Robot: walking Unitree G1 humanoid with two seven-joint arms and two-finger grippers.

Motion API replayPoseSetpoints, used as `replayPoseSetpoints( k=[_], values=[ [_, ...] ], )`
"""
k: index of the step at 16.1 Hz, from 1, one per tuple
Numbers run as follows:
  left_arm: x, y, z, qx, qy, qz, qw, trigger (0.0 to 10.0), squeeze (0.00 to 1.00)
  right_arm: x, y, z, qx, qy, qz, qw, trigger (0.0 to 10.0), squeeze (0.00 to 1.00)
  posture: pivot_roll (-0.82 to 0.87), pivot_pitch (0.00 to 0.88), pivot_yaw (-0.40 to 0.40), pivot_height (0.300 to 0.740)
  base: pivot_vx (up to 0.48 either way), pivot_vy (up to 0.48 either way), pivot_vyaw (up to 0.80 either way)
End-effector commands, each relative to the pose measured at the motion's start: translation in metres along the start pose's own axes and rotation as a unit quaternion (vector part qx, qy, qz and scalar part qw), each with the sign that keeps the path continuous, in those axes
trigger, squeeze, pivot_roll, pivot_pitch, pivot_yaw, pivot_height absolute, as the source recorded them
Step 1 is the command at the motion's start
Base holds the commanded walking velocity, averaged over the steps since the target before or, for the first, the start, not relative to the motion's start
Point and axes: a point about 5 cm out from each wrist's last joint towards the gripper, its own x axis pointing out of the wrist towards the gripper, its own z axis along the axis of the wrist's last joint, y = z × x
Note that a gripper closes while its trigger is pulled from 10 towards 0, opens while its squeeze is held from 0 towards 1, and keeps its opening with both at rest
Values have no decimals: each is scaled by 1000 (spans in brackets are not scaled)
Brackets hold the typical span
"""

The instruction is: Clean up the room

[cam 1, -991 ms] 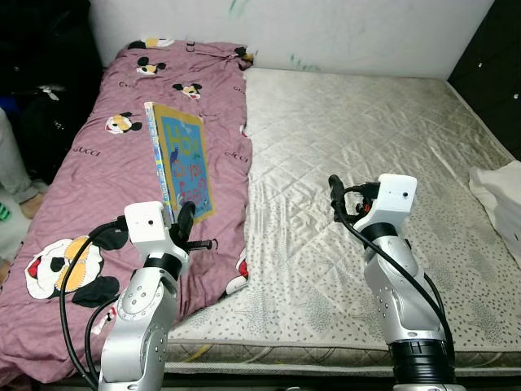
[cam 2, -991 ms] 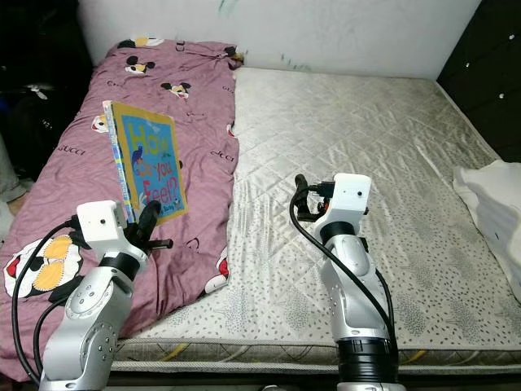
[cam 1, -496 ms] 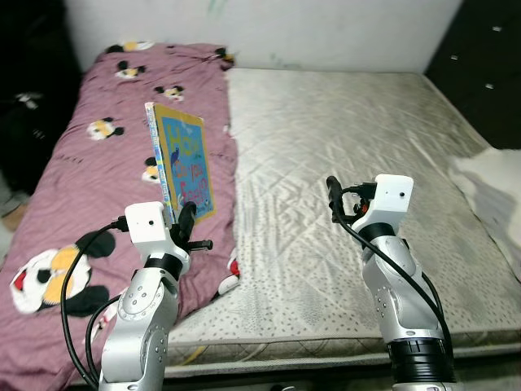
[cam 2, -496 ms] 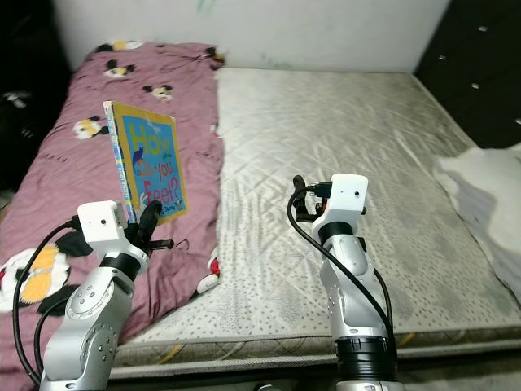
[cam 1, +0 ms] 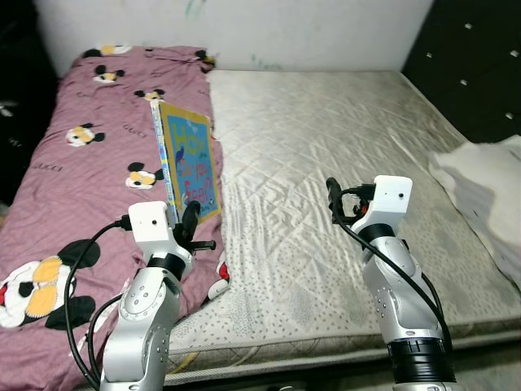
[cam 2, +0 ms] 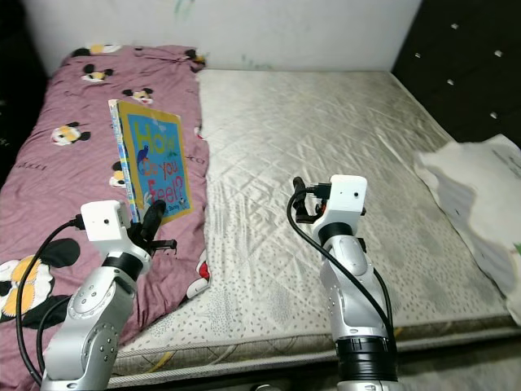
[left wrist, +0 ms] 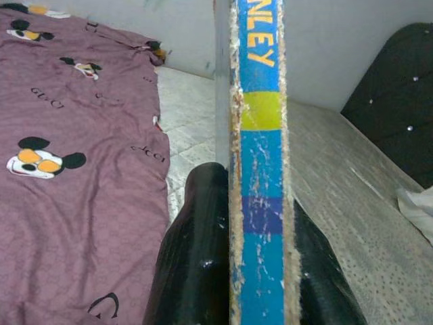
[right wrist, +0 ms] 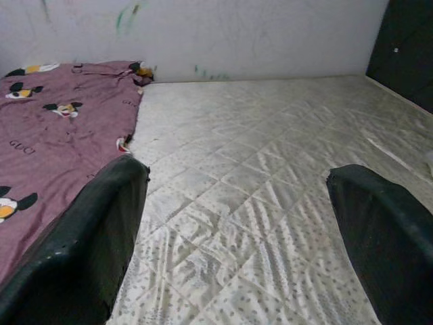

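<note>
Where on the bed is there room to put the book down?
The bare mattress is free from the pink blanket across to the white cloth. The right gripper hovers open over its near part. The book is in the left gripper, above the blanket's edge.

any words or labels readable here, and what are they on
"How do you Feel?" on the blue and yellow cover of the children's book clamped upright in the left gripper.
"NLEY" on the book's spine, cut off above.
"GUCCI" repeated on the purple Mickey Mouse blanket; the head-camera prints are blurry.
</note>
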Motion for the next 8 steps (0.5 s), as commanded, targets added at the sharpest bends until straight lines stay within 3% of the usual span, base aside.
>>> replayPoseSetpoints(
  k=[1,8],
  values=[
    [1,-4,5,0,-17,-7,1000,10000,0,1,-2,3,-2,-6,-5,1000,10000,0,-46,58,-39,740,0,-289,0],
    [2,-4,5,-1,-15,-8,1000,10000,0,1,-3,2,-4,-5,-9,1000,10000,0,-51,60,-37,740,0,-35,0]
  ],
)
